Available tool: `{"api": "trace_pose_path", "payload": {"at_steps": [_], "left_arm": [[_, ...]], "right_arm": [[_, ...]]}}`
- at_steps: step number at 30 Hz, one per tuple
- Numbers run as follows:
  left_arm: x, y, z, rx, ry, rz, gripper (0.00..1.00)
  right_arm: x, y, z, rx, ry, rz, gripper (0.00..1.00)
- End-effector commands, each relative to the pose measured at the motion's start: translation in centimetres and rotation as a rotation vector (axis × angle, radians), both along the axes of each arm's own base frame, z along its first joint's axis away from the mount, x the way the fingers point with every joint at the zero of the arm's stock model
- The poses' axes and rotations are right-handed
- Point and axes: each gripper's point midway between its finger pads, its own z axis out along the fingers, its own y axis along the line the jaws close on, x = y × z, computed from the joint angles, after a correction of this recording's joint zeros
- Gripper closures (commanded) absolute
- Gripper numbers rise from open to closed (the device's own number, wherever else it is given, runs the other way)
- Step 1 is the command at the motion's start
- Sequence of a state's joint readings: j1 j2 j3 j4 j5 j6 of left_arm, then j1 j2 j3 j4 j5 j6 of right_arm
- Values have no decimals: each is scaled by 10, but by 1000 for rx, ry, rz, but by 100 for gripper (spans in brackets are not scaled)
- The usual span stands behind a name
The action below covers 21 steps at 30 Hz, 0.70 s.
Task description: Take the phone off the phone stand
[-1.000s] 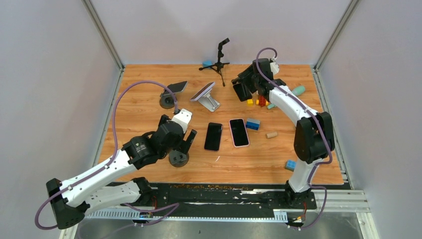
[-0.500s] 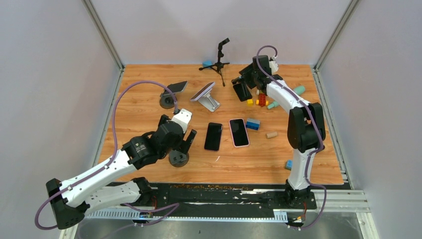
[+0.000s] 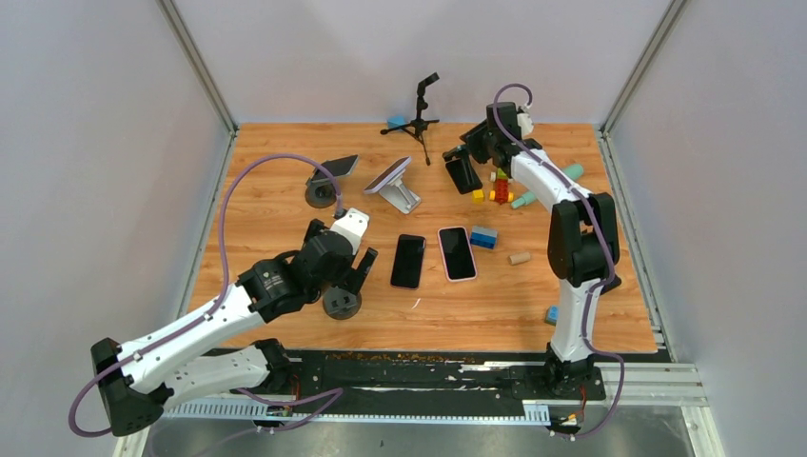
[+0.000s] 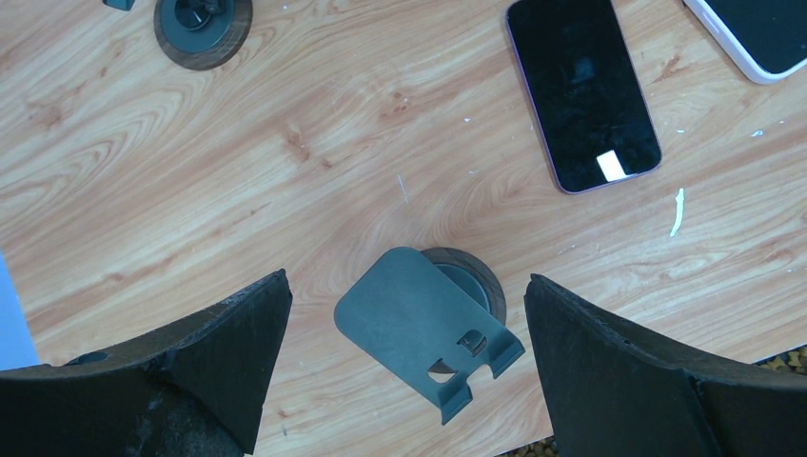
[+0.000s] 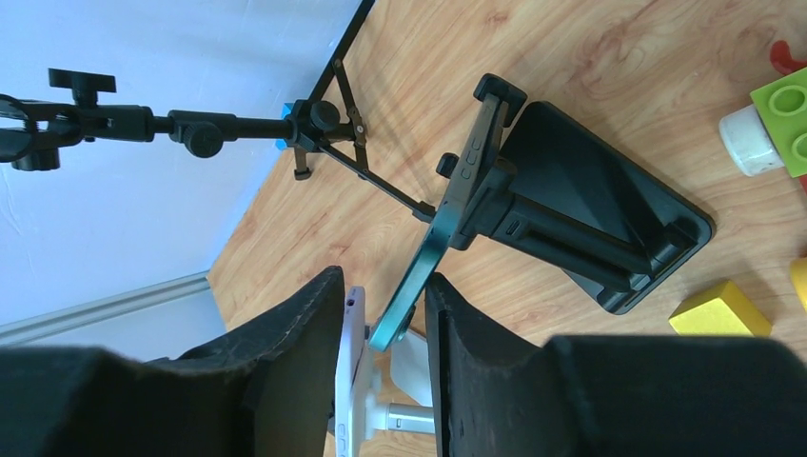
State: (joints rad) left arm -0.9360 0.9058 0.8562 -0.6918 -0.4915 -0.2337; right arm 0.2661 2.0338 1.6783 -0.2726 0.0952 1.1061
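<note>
Right gripper (image 5: 383, 278) set astride the phone (image 5: 440, 233), jaws narrowly apart and not yet clamped.

On the table (image 3: 266, 219), far and right of centre, the phone is propped in the black phone stand (image 5: 590, 219), its upper edge offered between the fingers (image 5: 285, 352) so it can be lifted clear. The left gripper (image 4: 407, 286) is held wide apart over an empty stand (image 4: 428, 328), near left. A tripod (image 3: 420, 112) is crowded close by; toy blocks (image 3: 500, 190) lie just right.

Beside the tripod (image 5: 324, 124), phone (image 5: 440, 233) sits in phone stand (image 5: 590, 224).
</note>
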Motion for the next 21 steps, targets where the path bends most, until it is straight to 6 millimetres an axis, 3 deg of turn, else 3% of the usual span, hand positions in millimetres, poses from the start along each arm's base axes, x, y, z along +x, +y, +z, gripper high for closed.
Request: {"api": "trace_pose_path", "payload": {"at_steps": [1, 11, 21], "left_arm": [[3, 1, 1, 17, -15, 1, 0], [4, 1, 0, 24, -12, 4, 0], [4, 2, 0, 25, -13, 6, 0]], "right_arm": [[11, 6, 16, 27, -47, 15, 63], [12, 8, 9, 28, -35, 29, 69], [15, 5, 22, 32, -60, 37, 84]]}}
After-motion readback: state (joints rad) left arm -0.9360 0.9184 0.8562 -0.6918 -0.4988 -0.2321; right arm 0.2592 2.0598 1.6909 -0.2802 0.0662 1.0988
